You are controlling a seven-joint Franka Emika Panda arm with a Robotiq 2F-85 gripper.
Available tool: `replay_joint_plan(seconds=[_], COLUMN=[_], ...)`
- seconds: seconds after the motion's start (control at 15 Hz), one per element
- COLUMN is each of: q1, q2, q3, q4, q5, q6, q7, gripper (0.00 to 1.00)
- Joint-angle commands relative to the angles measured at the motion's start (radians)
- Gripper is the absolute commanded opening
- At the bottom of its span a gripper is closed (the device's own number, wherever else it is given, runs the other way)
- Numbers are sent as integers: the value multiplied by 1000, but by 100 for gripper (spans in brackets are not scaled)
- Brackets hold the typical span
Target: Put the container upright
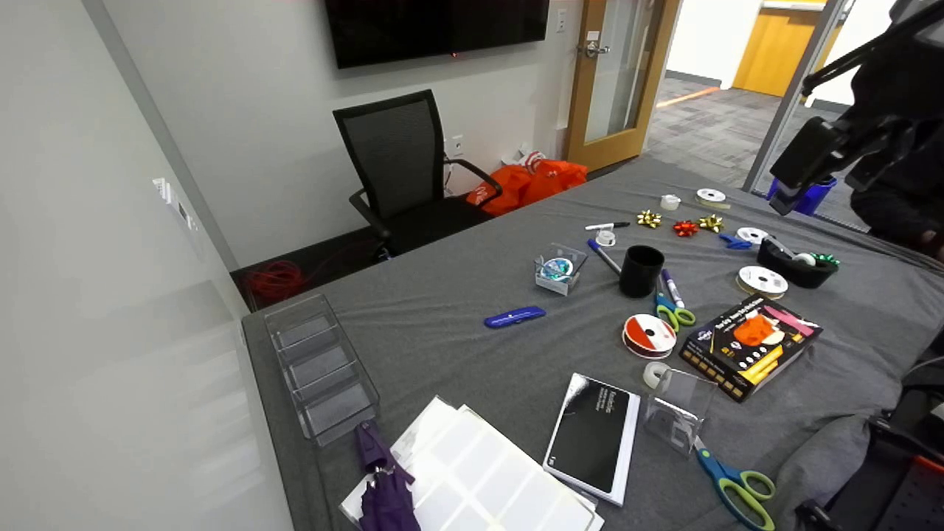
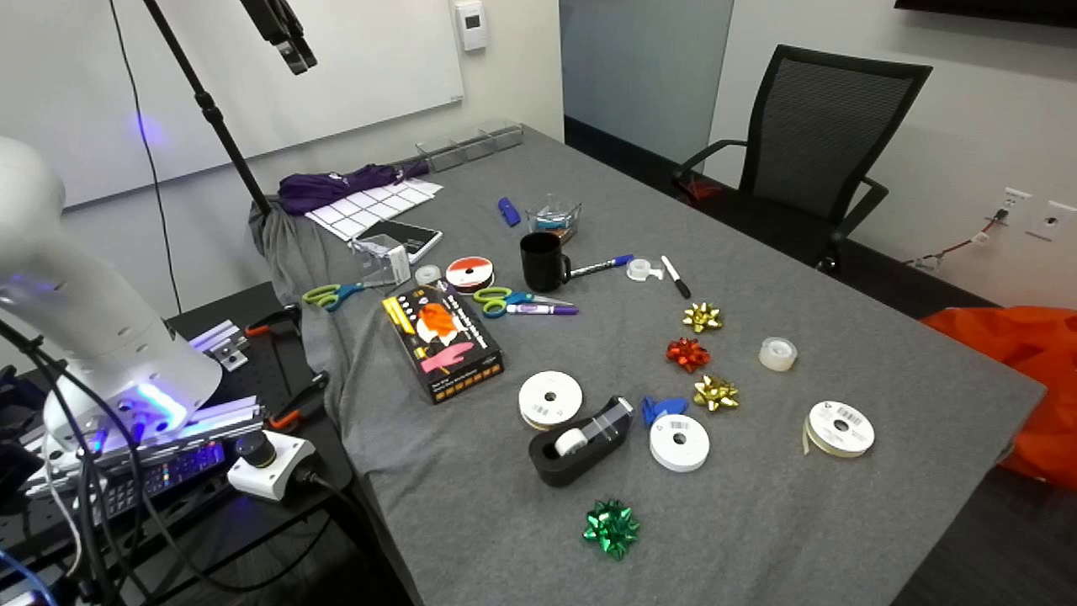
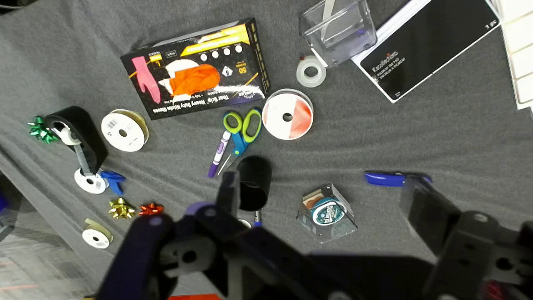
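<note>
Wrist view's mostly the grey cloth-covered surface [image 3: 416, 133], all clock positions read off that. Pincer [image 3: 320, 177] is spread wide, one jaw around 7 o'clock and the other near 4, and in both exterior views it hangs well above everything. Next size down is the black glove box [image 3: 191, 75], lying flat between 10 and 11 o'clock. Then the black-and-white ink pad pack [image 3: 433, 46] at 2. The container [image 3: 347, 37], if I've got the right thing, is the clear plastic box at 1 o'clock, sitting between those two; see-through walls, so I honestly can't tell if it's standing or tipped. Black cup [image 3: 254, 179] stands mouth-up just past 6. Red-and-white ribbon spool [image 3: 287, 107] is at the cup's 1 o'clock, lying flat. Littlest is a tape roll [image 3: 311, 82], just beside the container at its 7 o'clock.
</note>
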Motion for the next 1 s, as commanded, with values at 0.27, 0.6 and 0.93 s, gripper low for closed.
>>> replay_joint_plan(seconds=[0.27,0.6,0.93], q1=[21,4,-5], q2=[6,5,19], q3=[-17,-34,-76], q4=[3,-74,-154], q5=[-13,-15,-7], q6=[-4,158,321], q7=[11,58,78], gripper=[100,100,100])
